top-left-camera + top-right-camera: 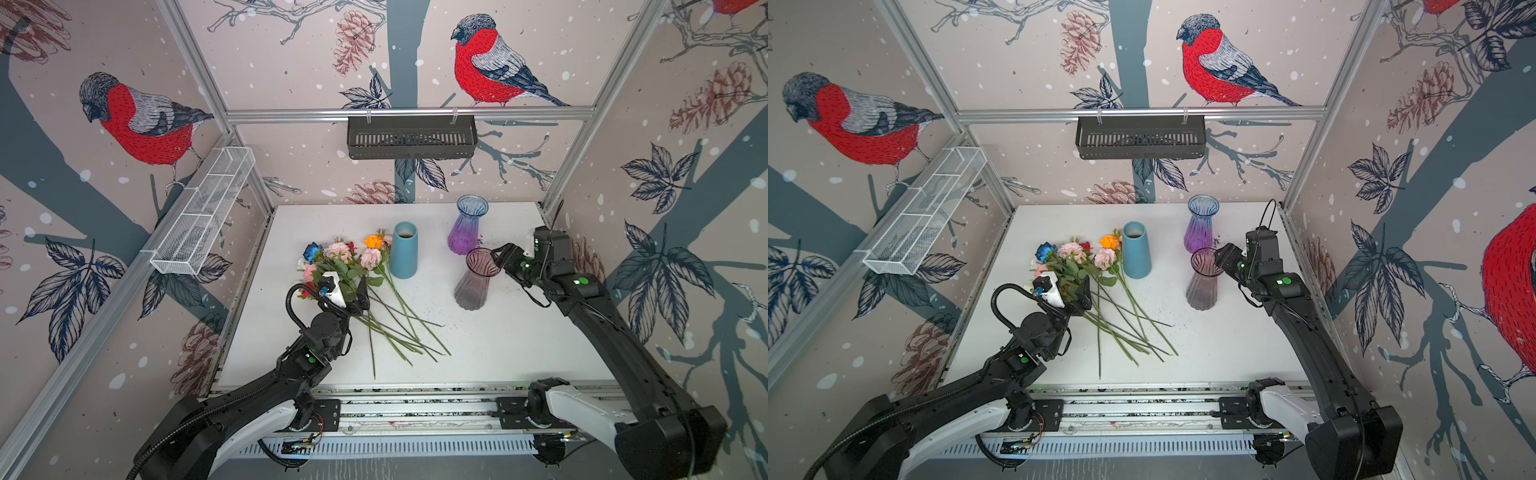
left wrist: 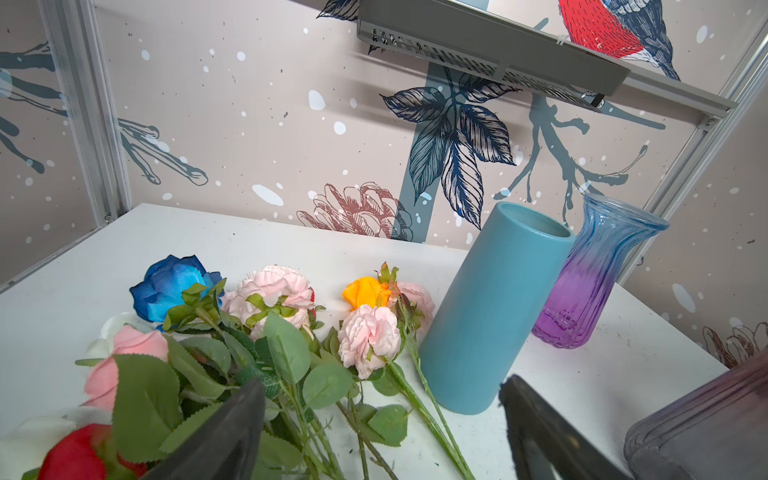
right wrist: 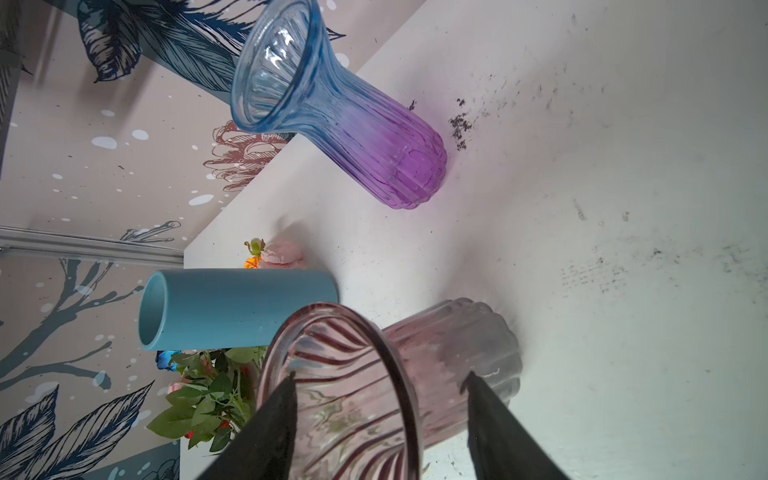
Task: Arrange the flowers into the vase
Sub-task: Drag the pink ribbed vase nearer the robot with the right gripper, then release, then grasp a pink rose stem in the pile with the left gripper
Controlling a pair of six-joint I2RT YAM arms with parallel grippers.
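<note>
The flowers (image 1: 345, 266) lie in a loose bunch on the white table (image 1: 498, 345), heads toward the back and stems fanned toward the front. Their pink, blue, orange and red heads show in the left wrist view (image 2: 270, 332). My left gripper (image 1: 349, 291) hangs open just over the leafy stems (image 2: 382, 386), with nothing gripped. A smoky pink glass vase (image 1: 473, 282) stands upright to the right. My right gripper (image 1: 496, 253) is open at its rim (image 3: 381, 376), one finger inside the mouth and one outside, neither pressing the glass.
A blue ceramic cylinder vase (image 1: 404, 249) stands right beside the flower heads. A blue-to-purple glass vase (image 1: 467, 226) stands behind the pink one. A black basket (image 1: 411, 137) hangs on the back rail and a white wire rack (image 1: 203, 212) on the left wall. Dark crumbs dot the table.
</note>
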